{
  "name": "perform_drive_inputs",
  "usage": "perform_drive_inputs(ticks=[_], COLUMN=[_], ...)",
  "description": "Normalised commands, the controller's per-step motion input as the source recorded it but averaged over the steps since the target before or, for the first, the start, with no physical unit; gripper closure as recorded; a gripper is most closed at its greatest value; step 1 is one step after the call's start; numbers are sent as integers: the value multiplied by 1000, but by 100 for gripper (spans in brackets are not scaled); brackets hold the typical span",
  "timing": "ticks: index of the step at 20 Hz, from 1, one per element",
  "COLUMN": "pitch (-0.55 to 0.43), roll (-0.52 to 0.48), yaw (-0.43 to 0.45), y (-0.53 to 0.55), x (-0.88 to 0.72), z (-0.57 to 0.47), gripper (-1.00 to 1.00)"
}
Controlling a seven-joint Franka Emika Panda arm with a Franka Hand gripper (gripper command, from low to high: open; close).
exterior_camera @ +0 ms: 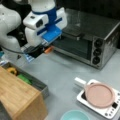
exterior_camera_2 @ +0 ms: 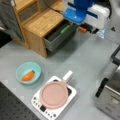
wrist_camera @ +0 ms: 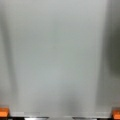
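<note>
1. While the hand (exterior_camera: pixel 46 50) hangs above the grey table (exterior_camera: pixel 62 72) with nothing between its orange fingertips (wrist_camera: pixel 3 111), these stand wide apart in the wrist view.
2. Nearest it, we see the open drawer (exterior_camera_2: pixel 58 35) holding a green thing (exterior_camera_2: pixel 65 29).
3. The teal bowl (exterior_camera_2: pixel 28 72) holds a carrot (exterior_camera_2: pixel 28 75).
4. A pink pan (exterior_camera_2: pixel 55 93) sits on the white cooker (exterior_camera_2: pixel 53 100).

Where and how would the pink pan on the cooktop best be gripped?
Likely by its white handle, which juts clear of the cooktop toward a front view's top. Come from above, fingers either side: it is narrow and straight, while the pink pan is wide and flat. The gripper hangs far off.
</note>
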Motion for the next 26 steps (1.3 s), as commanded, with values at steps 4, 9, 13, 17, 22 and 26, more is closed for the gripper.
perform_drive_inputs(ticks=[4,9,13,17,22,26], pitch=[160,119,90,130,163,176], roll=[-70,-60,-59,-105,-145,-165], yaw=[163,166,178,174,178,149], y=[-40,-206,-405,-480,-429,-352], x=[179,535,724,795,818,781], z=[-56,-73,-13,13,18,9], gripper=[-100,-100,-100,-100,-100,-100])
